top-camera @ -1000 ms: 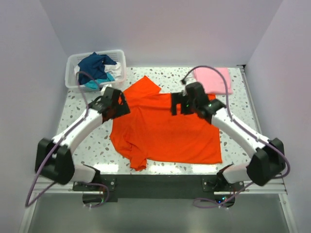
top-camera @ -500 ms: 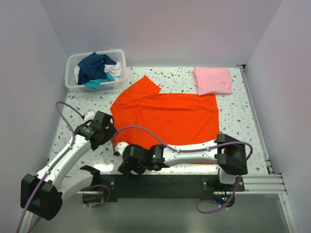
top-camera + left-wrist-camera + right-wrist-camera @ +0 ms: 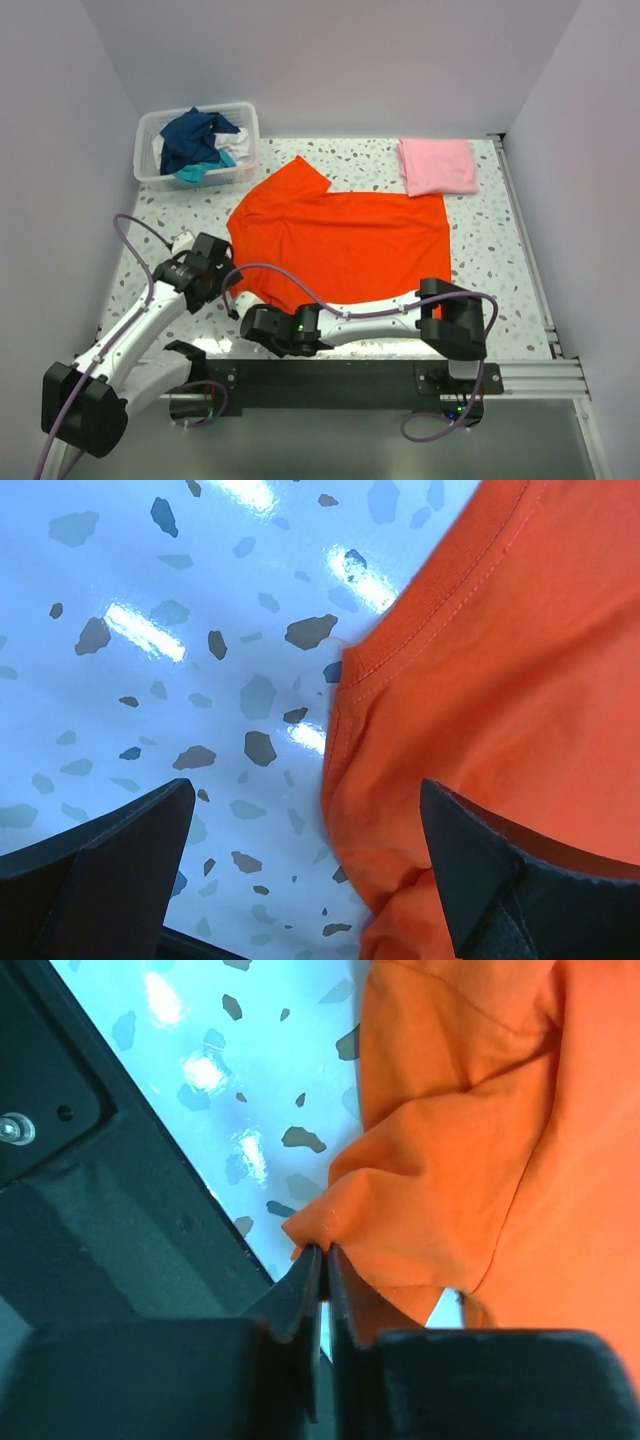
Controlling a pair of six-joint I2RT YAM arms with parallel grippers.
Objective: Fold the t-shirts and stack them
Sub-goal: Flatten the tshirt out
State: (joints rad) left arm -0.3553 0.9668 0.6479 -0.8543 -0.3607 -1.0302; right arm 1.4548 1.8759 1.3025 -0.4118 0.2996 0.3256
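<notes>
Lab test cell — bare pale walls (image 3: pixel 330 70) round a speckled table (image 3: pixel 482 250)

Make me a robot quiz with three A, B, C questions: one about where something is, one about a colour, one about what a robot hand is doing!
1. Where is the pink t-shirt?
A. near left corner
B. middle
C. the table's far right corner

2. What colour is the t-shirt spread out in the middle?
A. orange-red
B. green
C. yellow

3. What is the right gripper doing?
A. standing wide open
B. pinching the orange-red t-shirt's edge
C. holding the pink t-shirt

Answers:
1 C: it lies folded at that corner.
2 A: the spread cloth is orange-red.
3 B: its fingers are shut on an orange fold.
</notes>
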